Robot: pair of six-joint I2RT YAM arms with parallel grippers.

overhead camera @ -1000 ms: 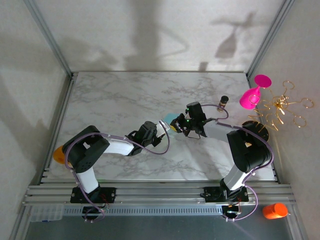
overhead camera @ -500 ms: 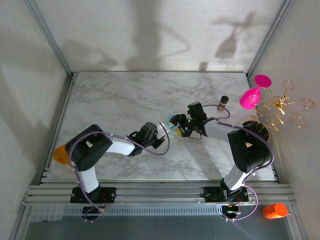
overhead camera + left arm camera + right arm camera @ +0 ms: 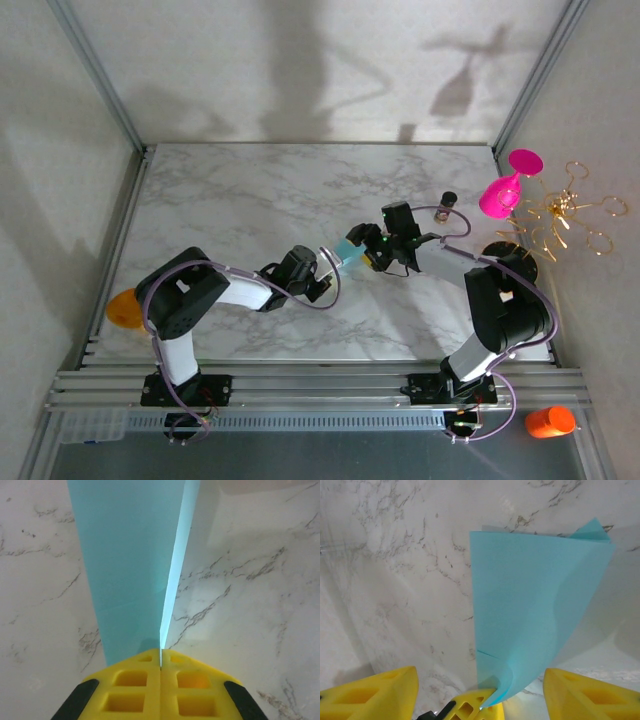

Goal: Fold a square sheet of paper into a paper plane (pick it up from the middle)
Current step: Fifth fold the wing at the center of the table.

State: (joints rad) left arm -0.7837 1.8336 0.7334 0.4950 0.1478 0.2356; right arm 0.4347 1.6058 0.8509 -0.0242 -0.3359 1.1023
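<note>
The square sheet of paper (image 3: 347,248) is teal-blue, bent over on itself, and stands up off the marble between the two arms. My left gripper (image 3: 328,263) is shut on its lower edge. In the left wrist view the yellow fingers (image 3: 135,685) meet on the sheet of paper (image 3: 130,555), which rises straight ahead. My right gripper (image 3: 373,252) stands open just right of the sheet. In the right wrist view the right gripper (image 3: 480,676) has its fingers wide apart on either side of the sheet of paper (image 3: 535,605) without touching it, and the left gripper's fingertips (image 3: 475,707) pinch the paper's curled bottom corner.
A pink goblet (image 3: 503,190) and a gold wire stand (image 3: 562,212) sit at the table's right edge. A small dark cylinder (image 3: 448,200) stands behind the right arm. An orange object (image 3: 124,308) lies by the left edge. The marble table (image 3: 230,200) has free room at the back left.
The right gripper has opened, let go of the paper and drawn back a little to the right. The left gripper has shut on the sheet and now holds it alone.
</note>
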